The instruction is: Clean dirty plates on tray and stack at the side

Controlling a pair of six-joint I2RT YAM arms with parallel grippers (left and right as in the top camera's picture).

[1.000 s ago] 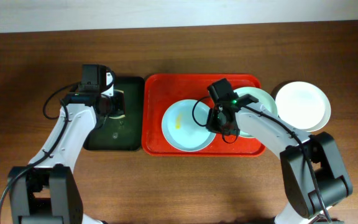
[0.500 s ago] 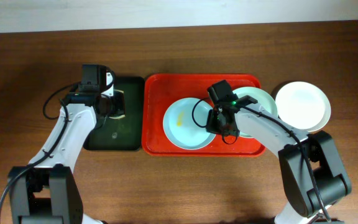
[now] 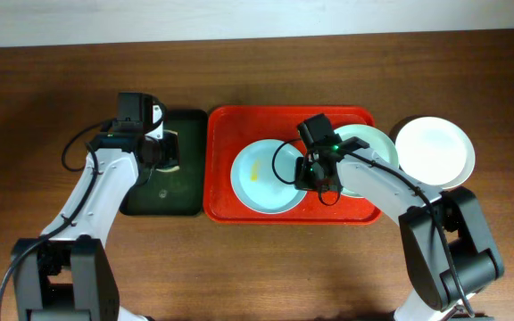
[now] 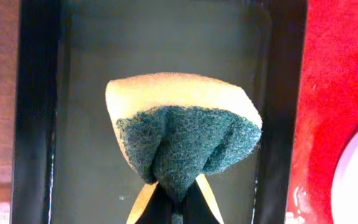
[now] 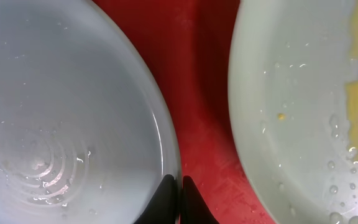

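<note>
The pale blue plate (image 3: pixel 264 177) with a yellow smear lies in the red tray (image 3: pixel 239 125). My right gripper (image 3: pixel 311 173) is shut on its right rim; in the right wrist view the fingers (image 5: pixel 177 186) pinch the blue plate's edge (image 5: pixel 73 112). The mint green plate (image 3: pixel 375 143) lies at the tray's right end, with yellow smears showing in the right wrist view (image 5: pixel 303 93). The white plate (image 3: pixel 434 152) sits on the table right of the tray. My left gripper (image 3: pixel 154 147) is shut on a yellow-and-green sponge (image 4: pixel 182 127) over the dark tray.
The dark green-black tray (image 3: pixel 168 192) lies left of the red tray, and its inside fills the left wrist view (image 4: pixel 79 93). The red tray's rim shows at the right of that view (image 4: pixel 334 93). Brown wooden table (image 3: pixel 257 267) all around.
The blue plate has shifted slightly left in the tray with my right gripper on its rim. The left arm has not moved.
</note>
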